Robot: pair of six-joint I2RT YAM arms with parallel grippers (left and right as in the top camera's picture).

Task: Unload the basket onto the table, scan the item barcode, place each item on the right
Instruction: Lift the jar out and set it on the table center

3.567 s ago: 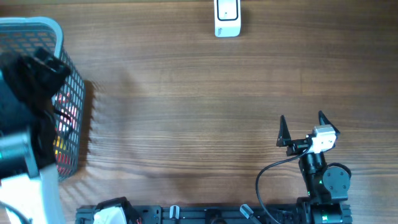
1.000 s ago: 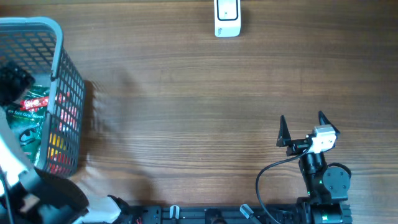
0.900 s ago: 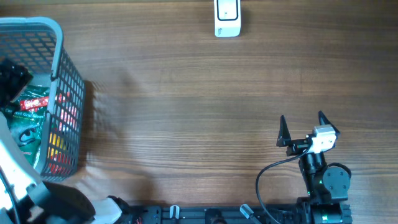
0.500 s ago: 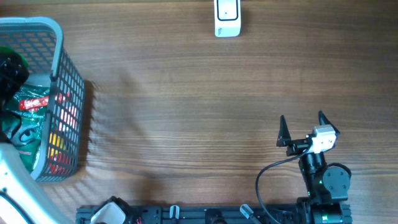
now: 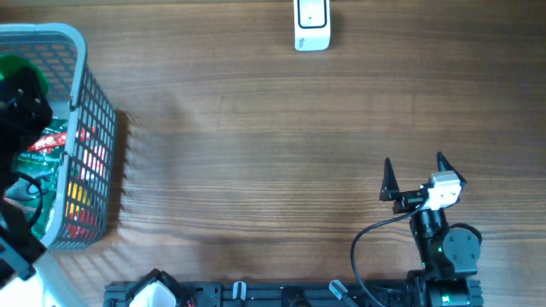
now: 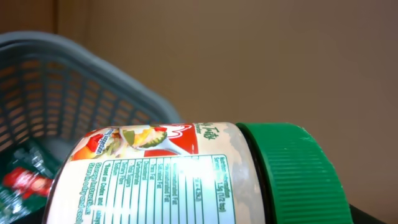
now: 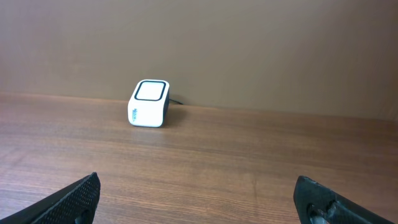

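Note:
In the left wrist view a jar (image 6: 186, 177) with a green ribbed lid and a white nutrition label lies sideways close to the camera, above the grey basket (image 6: 93, 81). My left gripper (image 5: 26, 98) is over the basket at the table's left edge, shut on this jar; its fingers are hidden behind the jar. The green lid (image 5: 15, 68) peeks out beside the gripper. The white barcode scanner (image 5: 312, 24) stands at the far edge, also in the right wrist view as scanner (image 7: 149, 103). My right gripper (image 5: 415, 175) rests open near the front right, holding nothing.
The grey mesh basket (image 5: 94, 128) holds red and green packets (image 5: 51, 145). A black cable (image 5: 375, 234) loops by the right arm's base. Bare wooden table (image 5: 256, 153) lies between the basket and the scanner.
The left arm has shifted a little to the left over the basket, and the jar's green lid has come into view at the upper left. The right arm has not moved.

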